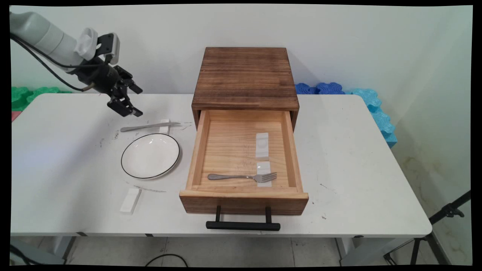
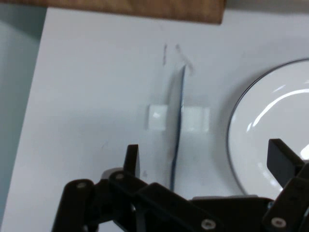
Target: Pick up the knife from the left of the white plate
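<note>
My gripper [image 1: 136, 101] hangs open above the table's back left, empty, its fingertips [image 2: 132, 155] spread wide in the hand view. Just below and to its right lies a metal knife [image 1: 148, 127], resting across a small white block [image 1: 164, 125]; the hand view shows the knife [image 2: 177, 125] on edge over that block [image 2: 195, 119]. A white plate [image 1: 150, 155] with a dark rim sits in front of the knife, and the plate [image 2: 270, 145] fills the hand view's right. A wooden drawer box [image 1: 245, 77] stands mid-table with its drawer [image 1: 244, 197] pulled out. Inside lies a fork [image 1: 241, 176].
Two white blocks [image 1: 262, 146] lie in the drawer; the fork's tines rest on the nearer one. Another white block [image 1: 130, 200] lies near the table's front edge, left of the drawer's black handle [image 1: 243, 225]. Green and blue foam pieces [image 1: 324, 88] line the wall behind the table.
</note>
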`<state>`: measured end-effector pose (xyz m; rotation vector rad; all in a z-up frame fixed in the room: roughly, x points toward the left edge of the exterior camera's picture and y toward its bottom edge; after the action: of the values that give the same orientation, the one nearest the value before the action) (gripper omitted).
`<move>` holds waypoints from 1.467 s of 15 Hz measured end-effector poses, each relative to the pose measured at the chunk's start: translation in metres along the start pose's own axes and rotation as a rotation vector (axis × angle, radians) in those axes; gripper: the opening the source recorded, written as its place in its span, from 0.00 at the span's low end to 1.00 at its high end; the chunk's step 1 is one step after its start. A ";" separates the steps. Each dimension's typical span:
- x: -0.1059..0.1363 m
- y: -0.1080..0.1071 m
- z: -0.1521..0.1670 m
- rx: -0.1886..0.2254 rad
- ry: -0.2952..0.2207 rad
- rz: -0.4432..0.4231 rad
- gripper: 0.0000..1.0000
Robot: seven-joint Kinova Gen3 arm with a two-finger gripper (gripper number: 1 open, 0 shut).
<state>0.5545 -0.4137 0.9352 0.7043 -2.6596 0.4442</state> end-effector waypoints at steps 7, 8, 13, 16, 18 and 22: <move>-0.026 -0.023 0.026 0.009 -0.054 0.004 1.00; -0.029 -0.025 0.030 0.007 -0.059 0.008 1.00; -0.039 -0.032 0.053 -0.012 -0.073 0.040 1.00; -0.042 -0.034 0.066 -0.021 -0.077 0.067 1.00; -0.042 -0.036 0.074 -0.024 -0.079 0.080 1.00; -0.042 -0.039 0.087 -0.028 -0.082 0.100 1.00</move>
<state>0.5871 -0.4623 0.8494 0.5956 -2.7816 0.4114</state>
